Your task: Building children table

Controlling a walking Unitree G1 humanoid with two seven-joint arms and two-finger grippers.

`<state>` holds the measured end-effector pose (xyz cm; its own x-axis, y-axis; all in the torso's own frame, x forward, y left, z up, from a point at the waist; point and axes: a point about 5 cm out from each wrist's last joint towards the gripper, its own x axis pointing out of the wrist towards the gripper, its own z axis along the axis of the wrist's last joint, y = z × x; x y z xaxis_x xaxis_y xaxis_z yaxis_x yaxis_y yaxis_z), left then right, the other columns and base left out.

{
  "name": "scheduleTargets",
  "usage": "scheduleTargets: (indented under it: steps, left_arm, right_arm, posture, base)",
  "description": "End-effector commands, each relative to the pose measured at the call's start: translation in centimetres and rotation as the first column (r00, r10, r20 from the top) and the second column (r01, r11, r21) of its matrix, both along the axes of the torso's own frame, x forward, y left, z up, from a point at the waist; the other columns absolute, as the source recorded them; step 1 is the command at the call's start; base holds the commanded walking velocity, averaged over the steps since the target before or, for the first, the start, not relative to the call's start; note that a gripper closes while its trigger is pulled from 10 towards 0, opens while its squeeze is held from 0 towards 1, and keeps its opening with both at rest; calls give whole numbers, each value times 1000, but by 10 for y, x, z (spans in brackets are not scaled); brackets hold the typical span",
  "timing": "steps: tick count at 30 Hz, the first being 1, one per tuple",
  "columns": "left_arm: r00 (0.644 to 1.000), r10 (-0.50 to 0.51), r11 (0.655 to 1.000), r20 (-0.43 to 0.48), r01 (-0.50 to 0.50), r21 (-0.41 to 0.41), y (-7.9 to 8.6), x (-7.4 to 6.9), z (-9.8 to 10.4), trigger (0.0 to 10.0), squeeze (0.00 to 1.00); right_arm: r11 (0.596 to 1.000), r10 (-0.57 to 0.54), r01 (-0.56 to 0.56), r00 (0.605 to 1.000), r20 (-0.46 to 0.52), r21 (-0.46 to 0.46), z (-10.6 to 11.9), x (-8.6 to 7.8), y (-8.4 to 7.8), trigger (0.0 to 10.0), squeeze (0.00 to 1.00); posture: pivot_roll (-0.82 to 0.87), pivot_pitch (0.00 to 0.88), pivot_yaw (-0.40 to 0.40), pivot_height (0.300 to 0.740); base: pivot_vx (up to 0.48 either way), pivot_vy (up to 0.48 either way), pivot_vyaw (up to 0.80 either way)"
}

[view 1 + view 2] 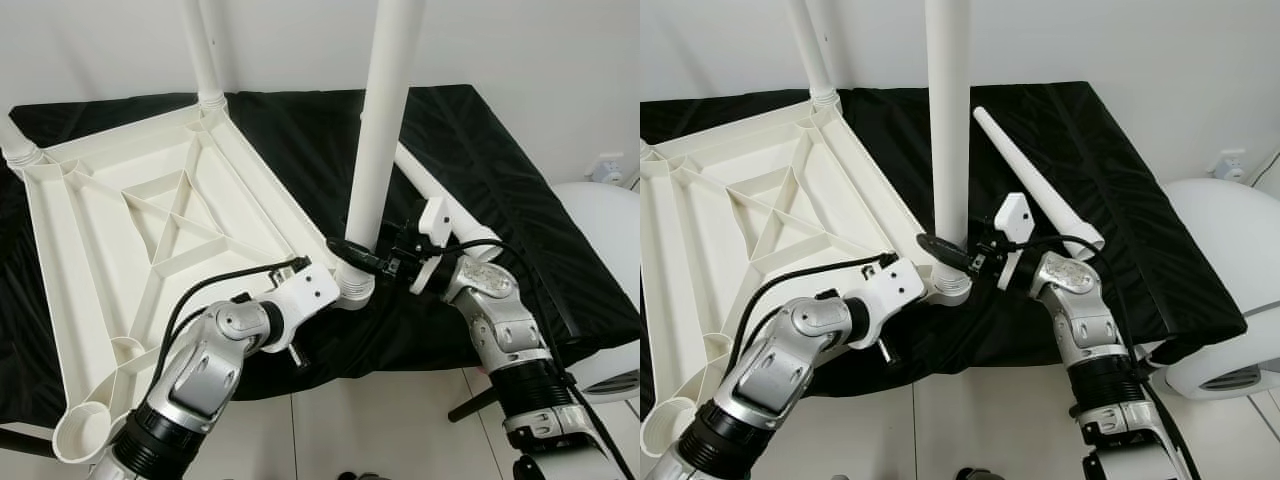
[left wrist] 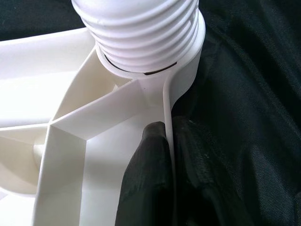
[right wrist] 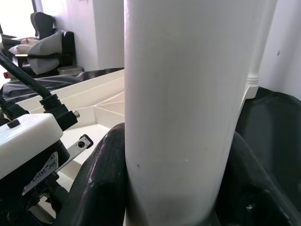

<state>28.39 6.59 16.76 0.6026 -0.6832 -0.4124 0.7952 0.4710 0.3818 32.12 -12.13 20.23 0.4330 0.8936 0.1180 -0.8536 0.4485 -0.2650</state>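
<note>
- Two legs stood in far sockets of the upturned top (image 1: 150,215); a third leg (image 1: 380,150) stood upright in the near corner socket (image 1: 352,287); a fourth leg (image 1: 1035,170) lay loose on the black cloth (image 1: 480,150), beyond the right gripper.
- Right gripper (image 1: 958,255): fingers (image 3: 101,183) closed around the base of the third leg, one on each side, just above the socket. Grip looked firm.
- Left gripper (image 2: 157,183): pinched shut on the rim wall of the top, one finger (image 2: 146,174) inside the rim, the other outside against the cloth, just short of the socket.
- Threads of the third leg showed above the socket collar in the left wrist view, with a dark gap at the seat. Judged: leg not fully screwed home.
- Risk: cross-threading if the leg is turned while leaning; the tall leg gives plenty of leverage to tilt.
- Risk: top could spin or slide on the cloth if the thin rim slipped from the left jaws under torque.
- Risk: smooth leg could slip in the right jaws, so turns would not count.
- Risk: loose leg could roll off the cloth if knocked.
</note>
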Motion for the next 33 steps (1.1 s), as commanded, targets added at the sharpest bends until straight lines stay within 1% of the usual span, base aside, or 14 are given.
scheduleTargets:
  steps: [1,6,8,11,14,20,27,31,33]
  left_arm:
    - [1000,11,1000,-11,-11,-1,-1,-3,-8,10000,0]
    - [1000,12,1000,-13,-12,3,0,-4,-9,10000,0]
    - [1000,16,1000,-14,-16,0,1,-3,-8,10000,0]
    - [1000,19,1000,-11,-19,1,0,-2,-8,10000,0]
    - [1000,17,1000,-10,-17,-1,0,-2,-8,10000,0]
    - [1000,18,1000,-11,-18,0,0,-3,-8,10000,0]
    - [1000,16,1000,-9,-16,2,0,-3,-7,10000,0]
    - [1000,20,1000,-8,-20,1,1,-2,-7,10000,0]
    - [1000,20,1000,-6,-20,1,0,-2,-7,10000,0]
  right_arm:
    - [994,-63,43,976,-208,-96,-48,-5,-12,10000,0]
    - [995,-73,55,973,-218,-89,-50,-7,-14,10000,0]
    - [992,-96,76,971,-219,-99,-53,-6,-18,10000,0]
    - [992,-111,93,969,-222,-90,-54,-5,-18,10000,0]
    - [992,-110,93,968,-225,-86,-54,-5,-17,10000,0]
    - [990,-117,95,964,-240,-103,-61,-9,-21,10000,0]
    - [988,-127,100,960,-250,-116,-64,-11,-27,10000,0]
    - [988,-126,100,962,-242,-118,-63,-11,-26,10000,0]
    - [989,-124,102,965,-233,-105,-59,-8,-22,10000,0]
  posture:
    - [-66,184,7,740]
    - [-62,185,6,740]
    - [-64,185,7,740]
    - [-63,184,7,740]
    - [-63,184,8,740]
    - [-63,187,7,740]
    - [-61,189,6,740]
    - [-63,187,6,740]
    - [-62,188,4,740]
  base:
    - [0,0,0]
    - [0,0,0]
    - [0,0,0]
    - [0,0,0]
    - [0,0,0]
    - [0,0,0]
    - [0,0,0]
    - [0,0,0]
    - [0,0,0]
